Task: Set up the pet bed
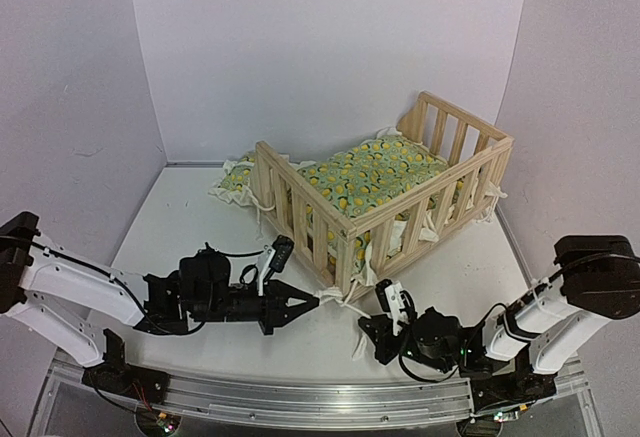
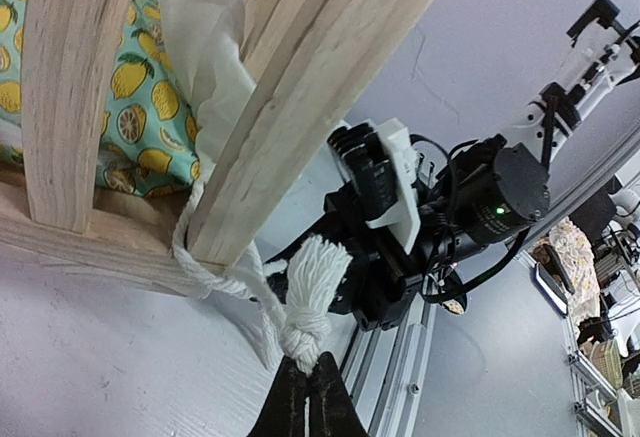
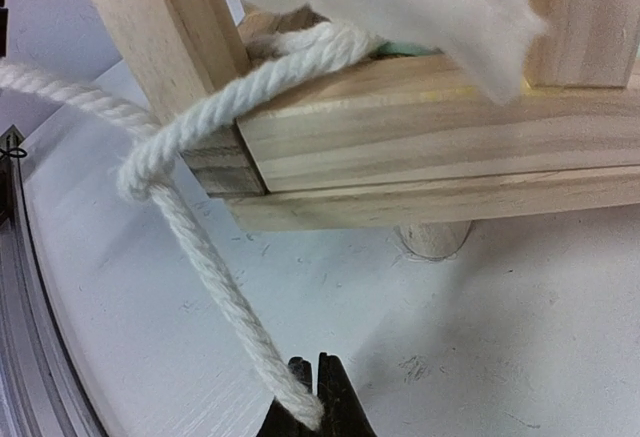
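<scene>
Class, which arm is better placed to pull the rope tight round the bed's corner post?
Probably left: the left end effector clamps the rope at its knot; the right end effector pinches it only partway along.

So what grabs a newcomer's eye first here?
The slatted wooden pet bed with its lemon-print cushion dominates centre-right. At its near corner post a white cord is looped; the left gripper pinches its tasselled knot, and a strand reaches the shut right gripper.
</scene>
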Controlling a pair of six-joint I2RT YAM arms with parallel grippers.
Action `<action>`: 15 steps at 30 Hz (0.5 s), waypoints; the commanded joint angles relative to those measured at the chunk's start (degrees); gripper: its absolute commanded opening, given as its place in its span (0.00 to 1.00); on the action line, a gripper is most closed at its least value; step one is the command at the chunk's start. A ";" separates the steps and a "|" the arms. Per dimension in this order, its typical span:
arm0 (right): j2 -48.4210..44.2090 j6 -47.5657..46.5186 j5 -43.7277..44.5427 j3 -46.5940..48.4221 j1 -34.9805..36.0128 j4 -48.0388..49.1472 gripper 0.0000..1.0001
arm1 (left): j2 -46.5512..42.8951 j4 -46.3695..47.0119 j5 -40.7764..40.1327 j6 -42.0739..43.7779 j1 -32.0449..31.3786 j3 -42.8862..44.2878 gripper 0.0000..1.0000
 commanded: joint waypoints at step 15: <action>-12.02 14.65 17.28 0.55 -0.16 -17.94 0.00 | -6.31 -7.84 -24.36 -12.94 9.29 -5.39 0.00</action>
